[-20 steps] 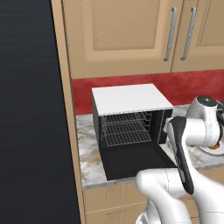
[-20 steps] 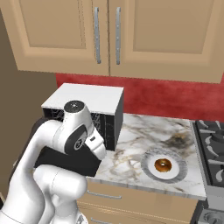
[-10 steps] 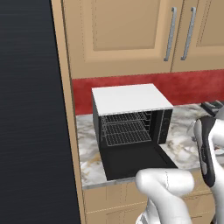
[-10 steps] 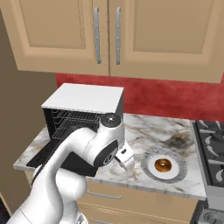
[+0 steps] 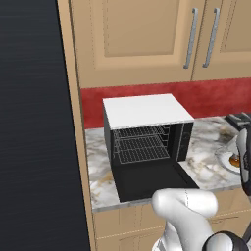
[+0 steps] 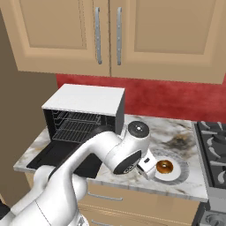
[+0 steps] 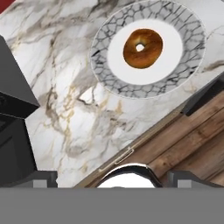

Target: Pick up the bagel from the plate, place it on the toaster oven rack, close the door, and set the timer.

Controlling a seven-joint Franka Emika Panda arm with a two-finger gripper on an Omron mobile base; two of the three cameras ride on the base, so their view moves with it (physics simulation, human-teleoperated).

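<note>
The golden-brown bagel (image 7: 142, 48) lies in the middle of the round plate (image 7: 105, 52) on the marble counter. Seen from the right base, the bagel (image 6: 164, 166) and plate (image 6: 181, 170) sit right of the oven, with my gripper (image 6: 149, 167) just left of them, above the counter's front edge. In the hand view my gripper (image 7: 114, 179) is open, its fingertips (image 7: 41, 178) wide apart and empty, the bagel well ahead of them. The black toaster oven stands with its door (image 5: 152, 179) folded down flat and the wire rack (image 5: 142, 147) bare inside. The left base view catches the plate (image 5: 226, 158) at its right edge.
A stove (image 6: 216, 152) adjoins the counter just right of the plate, its dark corner (image 7: 205, 94) close to the plate. The oven's body (image 7: 13, 109) stands to the left of the hand. Wall cabinets (image 6: 110, 31) hang overhead, and a tall dark panel (image 5: 34, 122) flanks the counter's left end.
My arm has swung right, from in front of the open oven to the plate's side of the counter. The gripper has stayed open; bagel, plate and door have not moved.
</note>
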